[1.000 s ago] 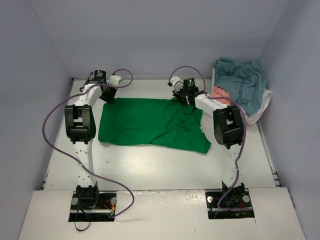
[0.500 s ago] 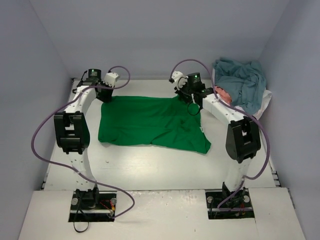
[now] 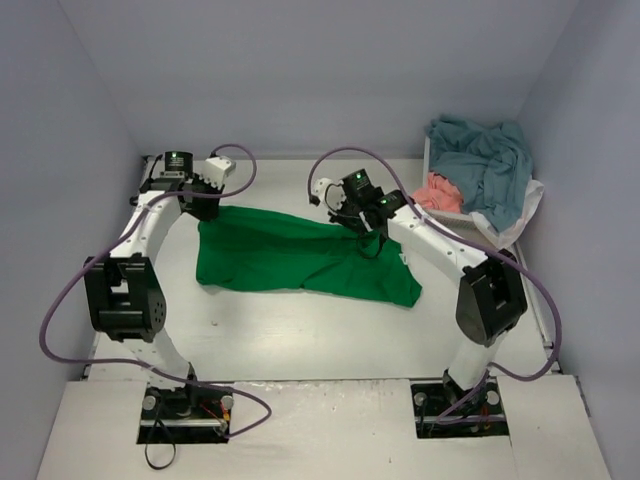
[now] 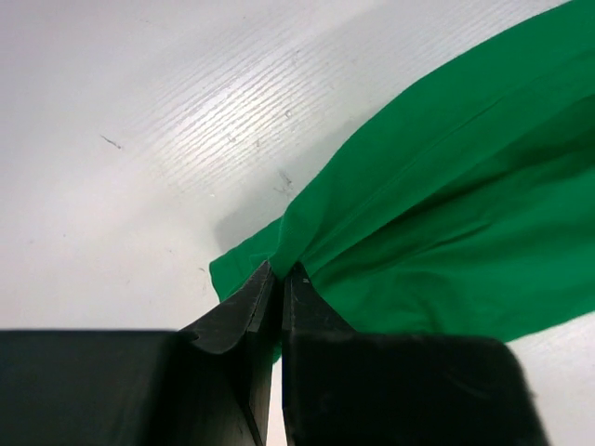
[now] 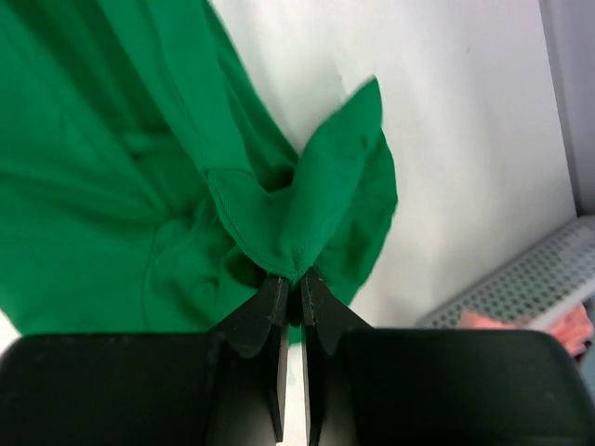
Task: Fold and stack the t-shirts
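We see green t-shirt spread mid-way on table. Our left gripper clamped on its far-left corner. Our right gripper pinching far-right corner fold. Far right: basket holding teal t-shirt and pink t-shirt.

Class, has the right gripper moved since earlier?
Yes: the right gripper, shut on the bright green cloth t-shirt, moved toward the front, away from the white mesh basket.
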Available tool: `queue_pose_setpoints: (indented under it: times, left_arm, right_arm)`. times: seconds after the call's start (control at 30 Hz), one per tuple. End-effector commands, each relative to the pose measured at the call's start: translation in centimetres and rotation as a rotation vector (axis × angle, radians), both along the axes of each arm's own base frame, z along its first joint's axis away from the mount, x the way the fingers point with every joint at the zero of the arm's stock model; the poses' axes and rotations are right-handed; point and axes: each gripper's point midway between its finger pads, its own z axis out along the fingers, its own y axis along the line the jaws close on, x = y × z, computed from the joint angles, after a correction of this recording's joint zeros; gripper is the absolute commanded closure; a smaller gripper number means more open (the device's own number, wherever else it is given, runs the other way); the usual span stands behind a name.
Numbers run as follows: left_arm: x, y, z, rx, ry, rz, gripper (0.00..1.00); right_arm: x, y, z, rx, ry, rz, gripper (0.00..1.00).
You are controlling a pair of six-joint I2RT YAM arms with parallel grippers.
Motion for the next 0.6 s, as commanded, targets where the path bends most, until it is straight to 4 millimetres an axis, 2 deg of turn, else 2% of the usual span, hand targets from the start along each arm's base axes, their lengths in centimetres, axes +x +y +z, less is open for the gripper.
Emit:
queue_pose_setpoints:
  times: [0.0, 0.03, 0.13, 0.37, 0.4, 0.53, 0.57]
  left_arm:
    - [-0.2, -0.5, 4.1, -0.005, -0.123, -0.043, 1.00]
    - [-0.5, -0.4, 4.4, -0.004, -0.130, -0.044, 1.00]
    - [-1.8, -0.6, 4.3, -0.010, -0.122, -0.057, 1.00]
    - [-4.1, -0.7, 3.2, -0.005, -0.081, -0.087, 1.00]
    - [-4.6, -0.8, 2.8, -0.006, -0.060, -0.095, 1.00]
    - [-5.2, -0.7, 2.8, 0.000, -0.058, -0.100, 1.00]
    - [-5.7, -0.6, 2.0, 0.006, -0.039, -0.099, 1.00]
  right_arm:
    - [-1.4, -2.5, 2.6, -0.133, -0.088, -0.048, 1.00]
    - [-1.9, -2.8, 2.1, -0.158, -0.082, -0.048, 1.00]
    - [-2.4, -3.9, 2.5, -0.206, -0.107, -0.062, 1.00]
    - [-4.3, -6.2, 2.2, -0.342, -0.133, -0.010, 1.00]
    - [-4.5, -6.1, 2.6, -0.339, -0.142, 0.004, 1.00]
    - [-6.0, -5.3, 2.0, -0.333, -0.124, 0.090, 1.00]
    - [-6.6, -4.7, 1.8, -0.322, -0.116, 0.122, 1.00]
